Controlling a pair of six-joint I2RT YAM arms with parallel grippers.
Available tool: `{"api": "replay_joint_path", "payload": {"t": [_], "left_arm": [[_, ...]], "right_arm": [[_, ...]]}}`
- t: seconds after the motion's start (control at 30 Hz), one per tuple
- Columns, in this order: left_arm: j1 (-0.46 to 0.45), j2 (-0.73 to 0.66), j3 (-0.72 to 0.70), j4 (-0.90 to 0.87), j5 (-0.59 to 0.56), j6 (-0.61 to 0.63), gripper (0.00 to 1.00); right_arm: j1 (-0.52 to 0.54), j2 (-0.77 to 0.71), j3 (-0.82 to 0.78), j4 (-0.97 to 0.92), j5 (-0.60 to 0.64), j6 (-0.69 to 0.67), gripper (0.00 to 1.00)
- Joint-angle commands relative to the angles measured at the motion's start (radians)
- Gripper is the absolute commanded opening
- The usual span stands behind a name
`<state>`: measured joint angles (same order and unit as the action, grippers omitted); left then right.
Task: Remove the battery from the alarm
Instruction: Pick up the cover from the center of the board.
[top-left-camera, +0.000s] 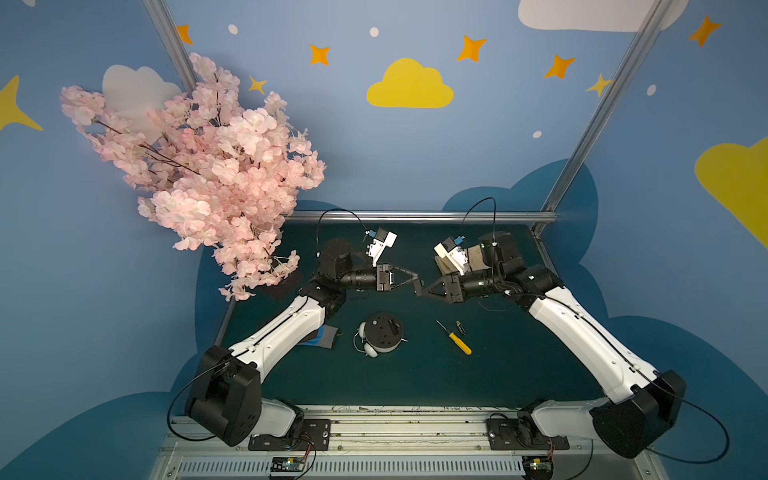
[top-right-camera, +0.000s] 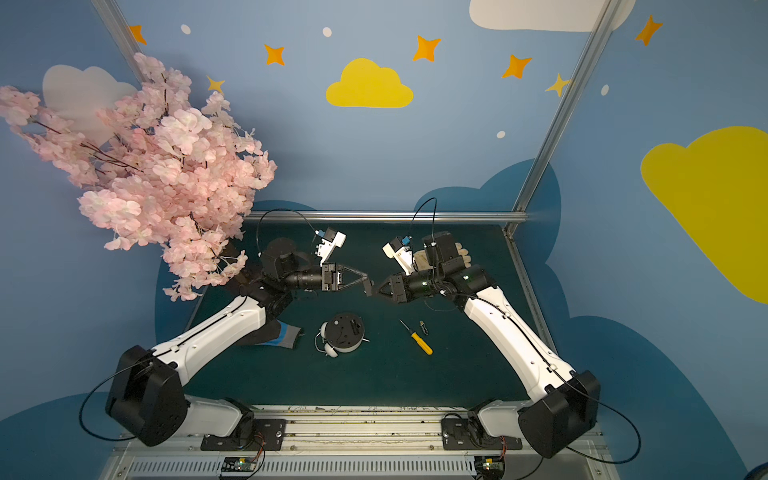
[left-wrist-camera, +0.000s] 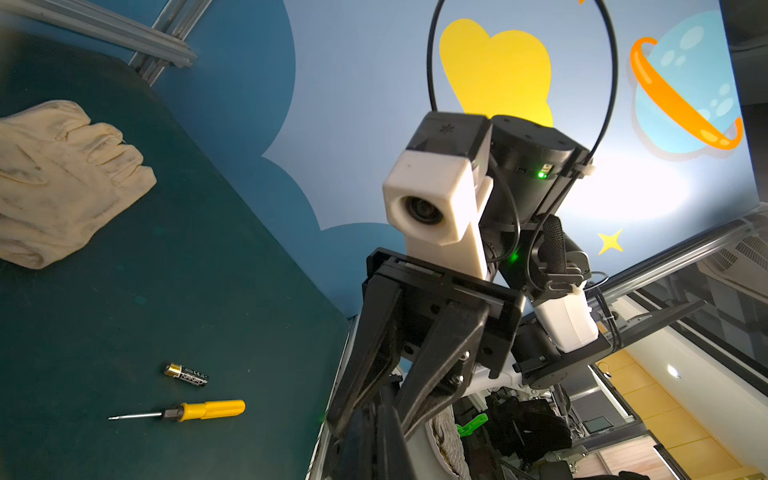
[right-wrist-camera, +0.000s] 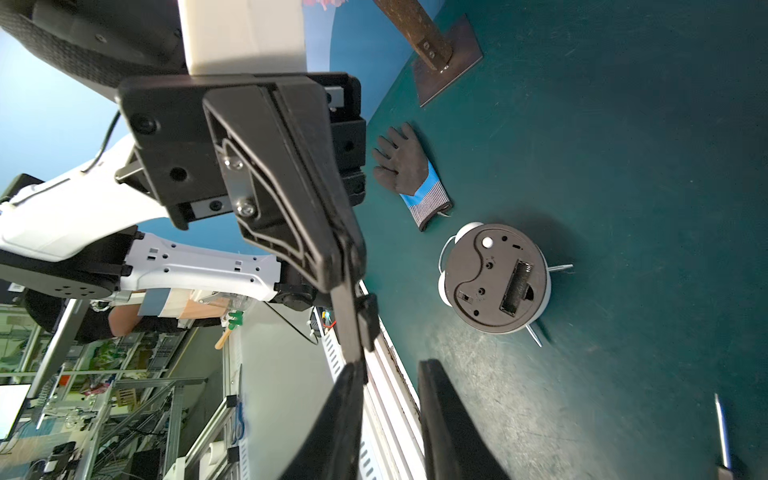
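Near rail (top-left-camera: 374, 419): carries both arms. Left end effector (top-left-camera: 417, 284): closed tight above bench (top-left-camera: 415, 382), tip just beside right end effector (right-wrist-camera: 392, 370), the latter's jaws narrowly apart. Alarm (top-left-camera: 384, 332): face down mid-bench, dark back panel up, its compartment open. Battery (top-left-camera: 460, 327): lying on bench right of alarm, just beside yellow-handled screwdriver (top-left-camera: 455, 337). Dark glove (right-wrist-camera: 405, 170), blue cuff: left of alarm. Cream glove (left-wrist-camera: 62, 178): far right.

Bright even light; soft shadow by alarm (right-wrist-camera: 494, 278); glare on wall (left-wrist-camera: 623, 195), L wrist view; fisheye edges.
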<state>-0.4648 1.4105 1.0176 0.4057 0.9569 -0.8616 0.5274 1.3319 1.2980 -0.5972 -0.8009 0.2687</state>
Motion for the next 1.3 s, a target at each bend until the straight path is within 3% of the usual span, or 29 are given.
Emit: {"api": "replay_joint_path", "payload": {"t": [0.0, 0.63, 0.93, 1.07, 1.17, 1.27], "left_arm": [[-0.007, 0.007, -0.004, 0.064, 0.040, -0.033, 0.03], [-0.008, 0.009, -0.018, 0.048, 0.036, -0.040, 0.03], [-0.019, 0.015, -0.017, 0.050, 0.036, -0.048, 0.03], [-0.029, 0.018, -0.033, 0.049, 0.026, -0.047, 0.03], [-0.021, 0.006, -0.058, 0.036, -0.004, -0.036, 0.13], [0.006, -0.032, -0.075, -0.076, -0.069, 0.031, 0.54]], "right_arm": [[0.002, -0.011, -0.008, 0.084, -0.044, 0.035, 0.25], [-0.013, -0.030, -0.010, 0.087, -0.073, 0.057, 0.19], [-0.013, -0.024, -0.022, 0.094, -0.096, 0.066, 0.00], [-0.013, -0.026, -0.027, 0.100, -0.100, 0.065, 0.00], [-0.015, -0.025, -0.029, 0.077, -0.094, 0.041, 0.00], [-0.030, -0.017, -0.033, 0.032, -0.087, 0.009, 0.00]]}}
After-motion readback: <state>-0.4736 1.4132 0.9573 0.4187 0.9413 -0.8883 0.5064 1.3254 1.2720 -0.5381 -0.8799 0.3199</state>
